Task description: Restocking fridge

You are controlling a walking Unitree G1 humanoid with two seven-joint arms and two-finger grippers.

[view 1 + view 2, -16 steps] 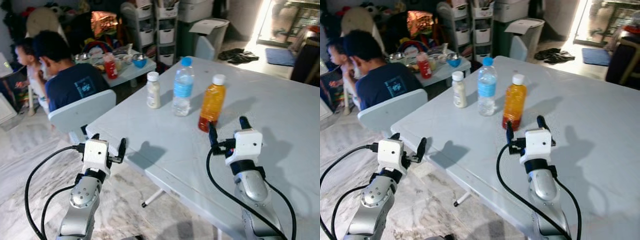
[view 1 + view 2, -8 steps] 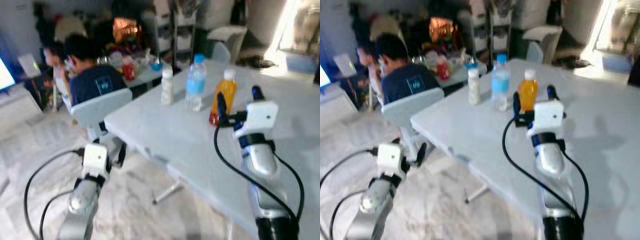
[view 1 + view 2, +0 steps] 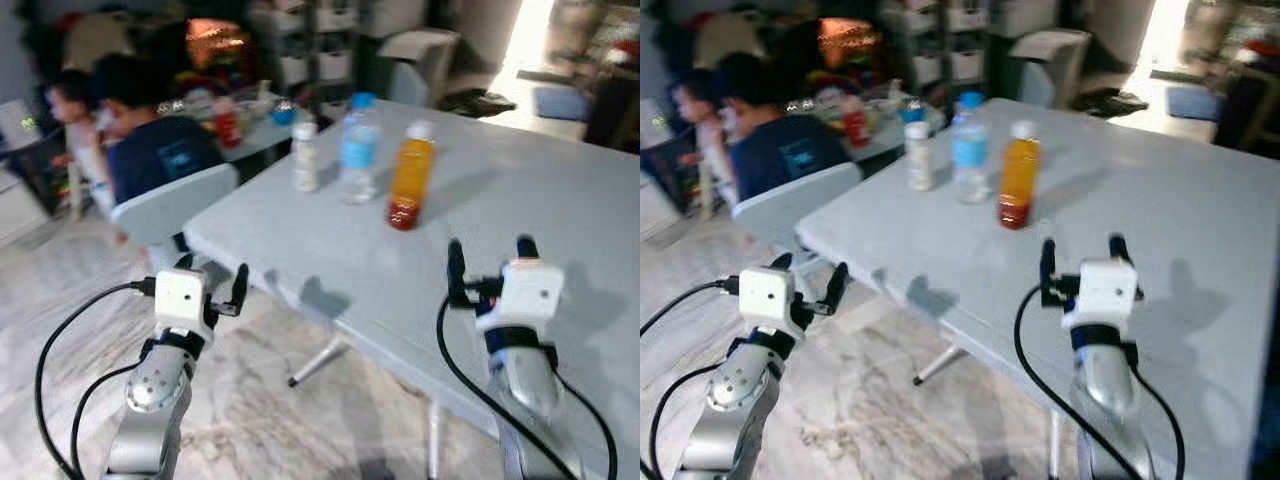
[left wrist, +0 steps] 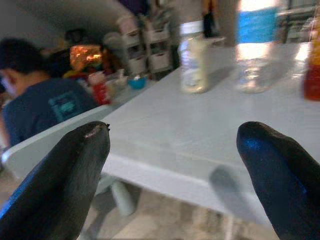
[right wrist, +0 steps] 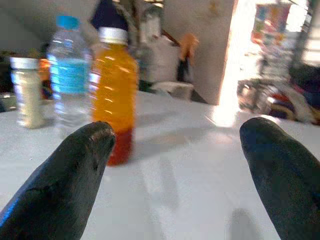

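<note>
three bottles stand upright in a row on the pale grey table [image 3: 560,200]: a small cream bottle [image 3: 305,156], a clear blue-labelled water bottle [image 3: 359,148], and an orange juice bottle [image 3: 411,175]. the right gripper [image 3: 487,262], fingers spread, hovers short of the juice; it should probably advance level and centre the bottle between its fingers. the left gripper [image 3: 212,281], also spread, hangs off the table's edge.

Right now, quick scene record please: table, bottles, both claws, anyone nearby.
table: white table, three bottles standing in a row
bottles: small white bottle, water bottle, orange juice bottle
left claw: open, empty, off the table's edge over the floor
right claw: open, empty, over the table, short of the juice
people: person seated on a chair at the far side
</note>
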